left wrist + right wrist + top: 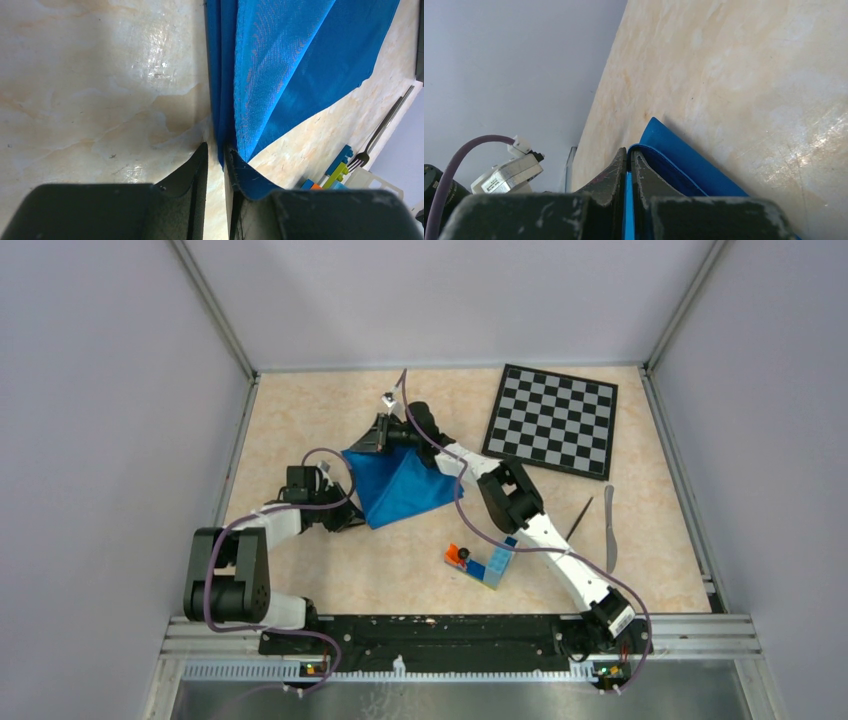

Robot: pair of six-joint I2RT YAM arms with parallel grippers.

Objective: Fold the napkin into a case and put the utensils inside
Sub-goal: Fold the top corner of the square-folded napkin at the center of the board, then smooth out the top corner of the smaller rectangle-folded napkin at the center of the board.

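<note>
blue napkin (400,485), folded into a rough triangle, mid-table just left of centre. far corner clamped flat in right gripper (629,155). near corner between the narrowly parted jaws of left gripper (216,150), against one finger. fork (580,518) and knife (609,530) well right of the cloth, past toy bricks (485,562).

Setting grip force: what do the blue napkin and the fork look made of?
Napkin: thin woven cloth, perhaps synthetic; fine weave, soft folds, slight sheen. Fork: likely metal, dark grey; slim, rigid, with a faint glint along the handle.
</note>
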